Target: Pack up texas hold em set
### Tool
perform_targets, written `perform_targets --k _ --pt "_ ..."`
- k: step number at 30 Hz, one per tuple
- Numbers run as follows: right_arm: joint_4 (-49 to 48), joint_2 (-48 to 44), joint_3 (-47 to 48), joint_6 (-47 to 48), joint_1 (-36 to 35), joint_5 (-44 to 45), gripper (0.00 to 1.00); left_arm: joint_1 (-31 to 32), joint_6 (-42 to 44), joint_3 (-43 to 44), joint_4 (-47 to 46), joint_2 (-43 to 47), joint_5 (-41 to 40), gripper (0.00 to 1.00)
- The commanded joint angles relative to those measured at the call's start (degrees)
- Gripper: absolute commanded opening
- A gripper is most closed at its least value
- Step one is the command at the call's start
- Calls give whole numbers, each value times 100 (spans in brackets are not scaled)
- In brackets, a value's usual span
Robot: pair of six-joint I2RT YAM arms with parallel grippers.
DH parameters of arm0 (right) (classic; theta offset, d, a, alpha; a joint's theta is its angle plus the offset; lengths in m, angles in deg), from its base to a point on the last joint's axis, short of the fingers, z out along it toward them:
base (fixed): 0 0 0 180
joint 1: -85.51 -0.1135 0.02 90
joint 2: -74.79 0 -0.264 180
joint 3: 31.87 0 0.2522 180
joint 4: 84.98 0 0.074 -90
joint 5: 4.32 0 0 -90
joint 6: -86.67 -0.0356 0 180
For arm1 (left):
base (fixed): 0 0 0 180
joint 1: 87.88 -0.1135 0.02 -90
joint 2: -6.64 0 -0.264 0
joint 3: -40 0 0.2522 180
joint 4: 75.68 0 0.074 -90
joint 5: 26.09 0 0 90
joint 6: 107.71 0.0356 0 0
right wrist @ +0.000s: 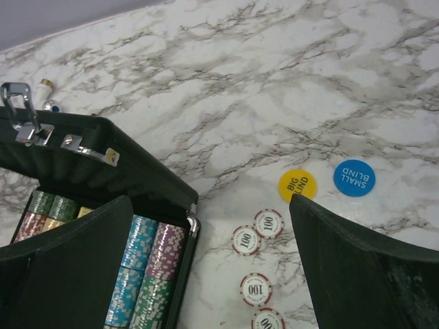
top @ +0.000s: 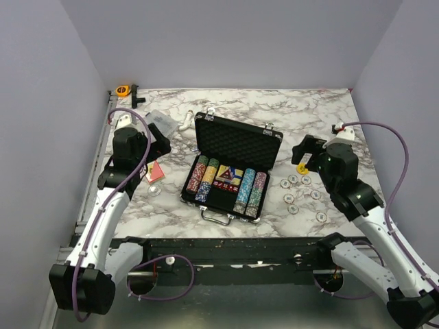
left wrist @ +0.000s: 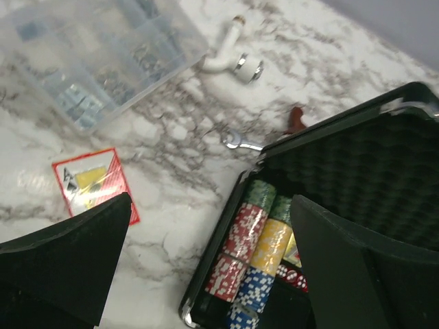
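The black silver-trimmed briefcase (top: 236, 142) lies open mid-table, foam lid upright, with rows of multicoloured chips (top: 201, 177) at left and right (top: 250, 192). The red card deck (top: 156, 171) lies on the table left of the case, also in the left wrist view (left wrist: 92, 181). Several loose "100" chips (top: 302, 192) lie right of the case. A yellow disc (right wrist: 297, 185) and a blue disc (right wrist: 354, 177) lie beyond them. My left gripper (left wrist: 209, 226) is open and empty above the table left of the case. My right gripper (right wrist: 209, 226) is open and empty above the table right of the case, near the yellow disc.
A clear plastic compartment box (left wrist: 96, 55) and a white pipe fitting (left wrist: 233, 58) lie at the back left, with a small wrench (left wrist: 236, 140) near the case's lid. An orange tape measure (top: 123, 90) sits in the far left corner. Walls close three sides.
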Motion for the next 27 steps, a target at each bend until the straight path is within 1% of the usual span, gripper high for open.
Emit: perform_targets --k 1,4,6,8,10,12,14,17,21,25,27 --pt "-628 -174 -177 290 -16 -647 100 -363 -313 -114 1066 -392 33 99" --pt "-677 -178 -210 328 -18 -758 100 -590 -479 -74 1413 -860 155 99" --pt "-692 -222 -237 332 -16 -796 100 -712 -546 -74 1418 -1173 227 99" --pt "-718 -292 -267 339 -18 -835 100 -783 -597 -16 1428 -1549 464 99" --pt "-716 -371 -257 361 -18 -872 100 -1007 -594 142 1518 -1965 594 99" --pt "-718 -451 -268 378 -16 -885 100 -1063 -491 369 1656 -2380 670 99" --pt "-722 -513 -293 380 -16 -884 100 -1073 -441 535 1788 -2723 558 99" --pt "-736 -562 -329 379 -18 -889 100 -1153 -528 567 1796 -3034 431 99" --pt "-751 -580 -349 362 -18 -885 100 -1258 -598 781 1803 -3491 688 99" --pt "-797 -550 -374 349 -15 -941 100 -1334 -648 998 1872 -3851 549 98" --pt "-793 -552 -381 342 -18 -907 100 -1414 -666 1080 1879 -3971 570 95"
